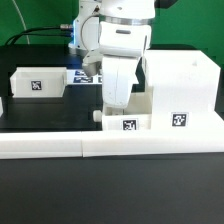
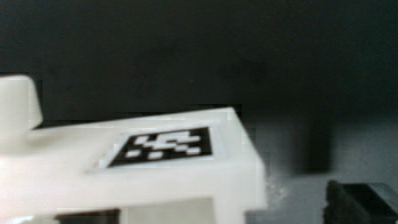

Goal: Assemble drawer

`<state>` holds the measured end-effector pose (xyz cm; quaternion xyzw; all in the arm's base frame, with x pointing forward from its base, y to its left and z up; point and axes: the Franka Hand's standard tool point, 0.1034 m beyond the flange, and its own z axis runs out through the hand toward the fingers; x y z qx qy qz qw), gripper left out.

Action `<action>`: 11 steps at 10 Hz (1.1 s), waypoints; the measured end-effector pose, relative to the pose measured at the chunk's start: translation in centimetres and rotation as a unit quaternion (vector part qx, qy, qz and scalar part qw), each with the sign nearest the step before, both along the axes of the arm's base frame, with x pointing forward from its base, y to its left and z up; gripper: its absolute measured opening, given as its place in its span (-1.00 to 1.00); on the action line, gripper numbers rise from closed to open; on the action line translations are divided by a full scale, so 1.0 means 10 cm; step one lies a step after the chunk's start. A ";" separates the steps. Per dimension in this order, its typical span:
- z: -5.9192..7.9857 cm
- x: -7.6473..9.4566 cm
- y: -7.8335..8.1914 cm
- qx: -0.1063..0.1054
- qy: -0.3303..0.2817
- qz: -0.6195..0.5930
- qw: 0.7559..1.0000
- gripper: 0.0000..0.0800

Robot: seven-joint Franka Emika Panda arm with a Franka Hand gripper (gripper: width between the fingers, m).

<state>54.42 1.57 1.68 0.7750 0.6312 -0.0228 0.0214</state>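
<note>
At the exterior view's left, one small tray [image 1: 33,86] is lying alone on the black surface [image 1: 60,108], well apart from the arm. Further right and far back, the marker board [image 1: 86,75] is showing between that tray and the arm. In the middle, the fingers [image 1: 117,104] are hanging low over the second tray [image 1: 128,122]. This tray is standing just behind the near border rail [image 1: 60,146] and just beside the front of the case [image 1: 185,85], which is at the exterior view's right. The white body of the arm is hiding the tips, but the fingers are spreading and not holding a wall of this tray. In the wrist view a tagged white face [image 2: 169,148], probably of this tray, is sitting very near the camera and is blurred.

I am judging that the step in hand is letting go of the second tray beside the case. To do it well, the fingers should be opening wide and then going straight up, clear of the tray. They should be leaving the tray level and not catching its walls, because a caught tray may be tilting.
</note>
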 end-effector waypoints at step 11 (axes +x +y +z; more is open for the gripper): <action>0.48 0.03 -0.38 -0.007 -0.005 0.009 1.000 0.62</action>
